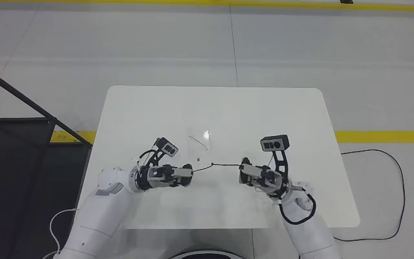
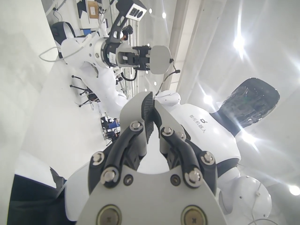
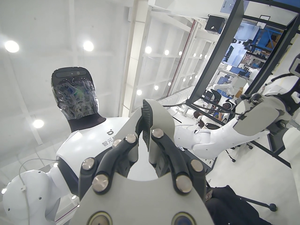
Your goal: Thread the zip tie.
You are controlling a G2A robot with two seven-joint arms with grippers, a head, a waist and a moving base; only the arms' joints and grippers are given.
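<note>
Pinching one end of the thin black tie (image 1: pixel 218 166), my left claw (image 1: pixel 187 173) is clenched tight on the strap. My right claw (image 1: pixel 244 169) faces it tip to tip and is clamped on the other end, so the tie spans the gap between them over the white table (image 1: pixel 272 110). Both claws sit over the near half, close to the middle of the table and well apart from the far and side edges. A small clear piece (image 1: pixel 199 140) lies on the table just beyond the tie.
</note>
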